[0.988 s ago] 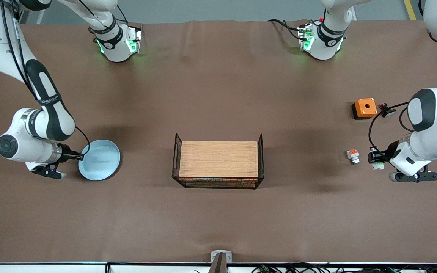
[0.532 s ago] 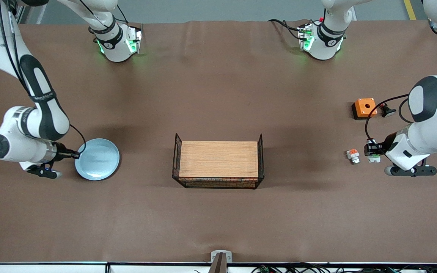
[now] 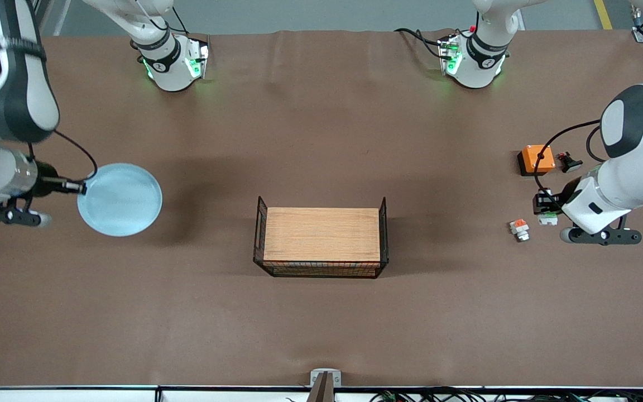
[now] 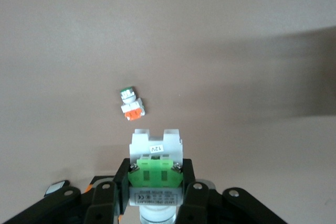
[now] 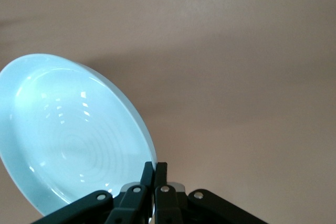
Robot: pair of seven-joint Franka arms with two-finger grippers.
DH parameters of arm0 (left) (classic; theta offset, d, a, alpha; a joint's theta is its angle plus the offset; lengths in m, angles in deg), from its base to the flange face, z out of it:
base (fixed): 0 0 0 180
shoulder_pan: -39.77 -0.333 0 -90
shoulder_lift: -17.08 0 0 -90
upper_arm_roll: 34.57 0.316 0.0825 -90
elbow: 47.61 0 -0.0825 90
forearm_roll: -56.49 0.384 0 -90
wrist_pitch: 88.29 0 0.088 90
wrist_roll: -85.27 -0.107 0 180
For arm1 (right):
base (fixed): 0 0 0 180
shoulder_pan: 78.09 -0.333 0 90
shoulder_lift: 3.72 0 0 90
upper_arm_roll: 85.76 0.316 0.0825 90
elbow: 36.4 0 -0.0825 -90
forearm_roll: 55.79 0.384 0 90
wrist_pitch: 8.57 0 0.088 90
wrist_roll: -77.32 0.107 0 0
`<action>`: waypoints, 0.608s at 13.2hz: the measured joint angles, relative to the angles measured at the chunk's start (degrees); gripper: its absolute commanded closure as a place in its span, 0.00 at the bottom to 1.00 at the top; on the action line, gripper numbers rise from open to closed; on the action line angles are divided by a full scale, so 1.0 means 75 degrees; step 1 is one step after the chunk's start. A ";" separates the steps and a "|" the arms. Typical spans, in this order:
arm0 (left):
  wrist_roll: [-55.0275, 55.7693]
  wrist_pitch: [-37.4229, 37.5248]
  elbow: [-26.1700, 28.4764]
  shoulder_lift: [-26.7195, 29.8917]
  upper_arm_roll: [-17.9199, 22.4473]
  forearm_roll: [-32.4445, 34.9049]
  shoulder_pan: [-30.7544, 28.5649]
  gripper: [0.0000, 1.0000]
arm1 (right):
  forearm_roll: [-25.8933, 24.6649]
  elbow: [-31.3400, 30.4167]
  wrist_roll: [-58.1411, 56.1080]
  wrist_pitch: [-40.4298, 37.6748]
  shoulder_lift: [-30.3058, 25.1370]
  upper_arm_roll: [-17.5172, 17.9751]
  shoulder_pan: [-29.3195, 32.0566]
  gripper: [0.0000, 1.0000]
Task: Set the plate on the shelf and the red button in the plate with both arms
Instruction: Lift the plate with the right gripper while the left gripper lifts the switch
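Note:
The pale light-blue plate (image 3: 120, 199) hangs in the air over the table at the right arm's end. My right gripper (image 3: 80, 188) is shut on its rim; the right wrist view shows the plate (image 5: 68, 135) tilted, with the thin black fingers (image 5: 155, 174) pinching its edge. My left gripper (image 3: 545, 207) is shut on the red button (image 3: 548, 219), a white-grey unit with a green tab, held above the table at the left arm's end. In the left wrist view the button (image 4: 156, 174) sits between the fingers; its cap is hidden.
A wire basket with a wooden block (image 3: 321, 237) stands mid-table. A similar white piece with an orange tab (image 3: 519, 229) lies on the table by the left gripper, also in the left wrist view (image 4: 132, 106). An orange box (image 3: 537, 159) and a small dark part (image 3: 569, 162) lie farther from the camera.
My right gripper has lifted the plate off the table and carried it up and toward the right arm's end. My left gripper has risen with the red button, away from the camera.

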 measured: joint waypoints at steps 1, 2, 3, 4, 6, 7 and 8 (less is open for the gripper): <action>0.0000 0.0148 0.0000 0.0071 -0.0023 0.0000 0.0000 1.00 | 0.0039 0.0008 0.0397 -0.0435 -0.0362 0.0011 -0.0221 1.00; 0.0000 0.0250 -0.0001 0.0137 -0.0044 0.0000 -0.0001 1.00 | 0.0173 0.0031 0.0894 -0.0878 -0.0678 0.0019 -0.0464 0.99; 0.0000 0.0300 -0.0002 0.0191 -0.0084 0.0000 -0.0003 1.00 | 0.0325 0.0092 0.1430 -0.1276 -0.0935 0.0030 -0.0704 0.99; 0.0000 0.0314 -0.0006 0.0232 -0.0152 0.0000 -0.0002 1.00 | 0.0447 0.0209 0.2028 -0.1652 -0.1144 0.0042 -0.0966 0.99; 0.0141 0.0314 -0.0092 0.0269 -0.0351 0.0000 0.0002 1.00 | 0.0522 0.0614 0.3539 -0.2241 -0.1385 0.0065 -0.1703 1.00; 0.0323 0.0317 -0.0186 0.0270 -0.0457 0.0000 0.0003 1.00 | 0.0546 0.0845 0.4452 -0.2440 -0.1424 0.0077 -0.2149 1.00; 0.0492 0.0339 -0.0276 0.0270 -0.0562 0.0000 0.0006 1.00 | 0.0589 0.1024 0.5451 -0.2508 -0.1429 0.0086 -0.2614 1.00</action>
